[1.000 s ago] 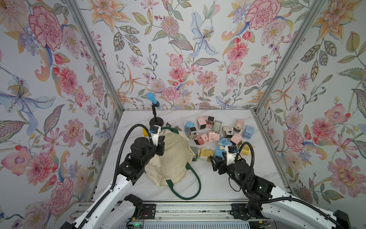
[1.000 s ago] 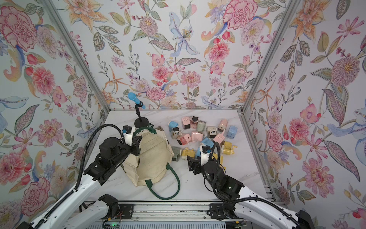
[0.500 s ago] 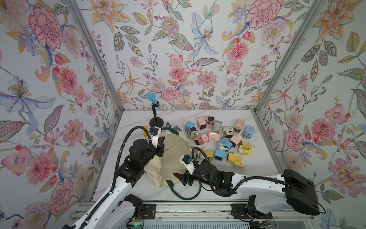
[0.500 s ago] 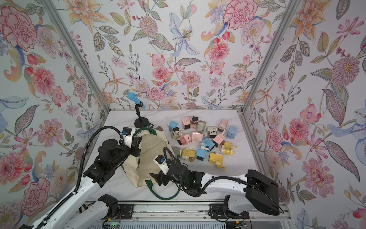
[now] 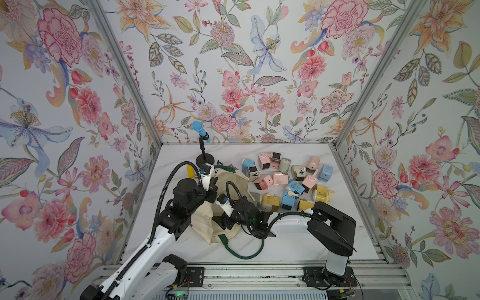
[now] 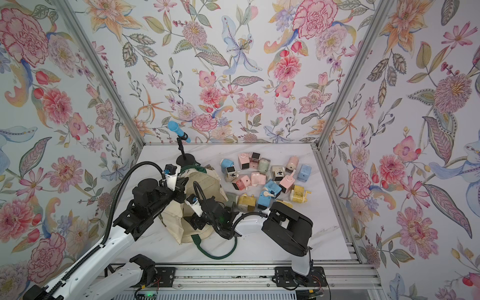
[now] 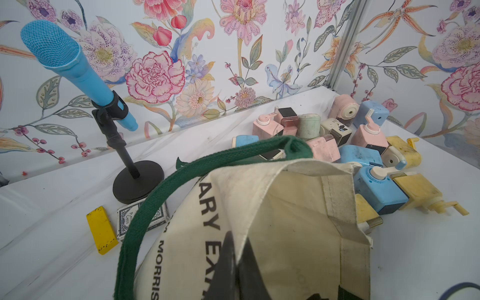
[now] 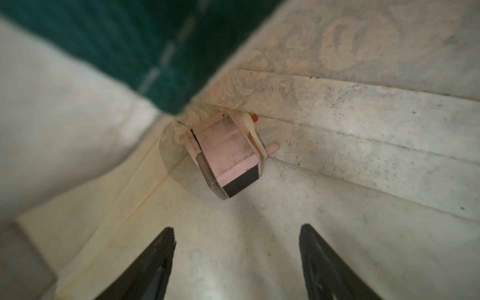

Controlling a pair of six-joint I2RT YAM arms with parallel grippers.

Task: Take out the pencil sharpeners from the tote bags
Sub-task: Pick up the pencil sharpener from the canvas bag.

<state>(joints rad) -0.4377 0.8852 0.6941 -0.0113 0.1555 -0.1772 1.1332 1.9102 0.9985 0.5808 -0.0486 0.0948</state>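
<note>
**A:** Right wrist view: one pink sharpener (image 8: 228,153) left in the tote bag (image 7: 285,207) corner, right pincer (image 8: 237,231) spread apart just short of it.

**B:** Yep, left pincer (image 7: 237,257) is pinching the canvas rim. The other sharpeners (image 5: 280,178) sit out on the bench (image 5: 291,249). Nearly done, I'd say.

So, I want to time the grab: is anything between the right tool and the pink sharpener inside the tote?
Nothing visible: inside the tote the open right tool faces the pink sharpener over bare lining; the green strap lies off to one side.
</note>
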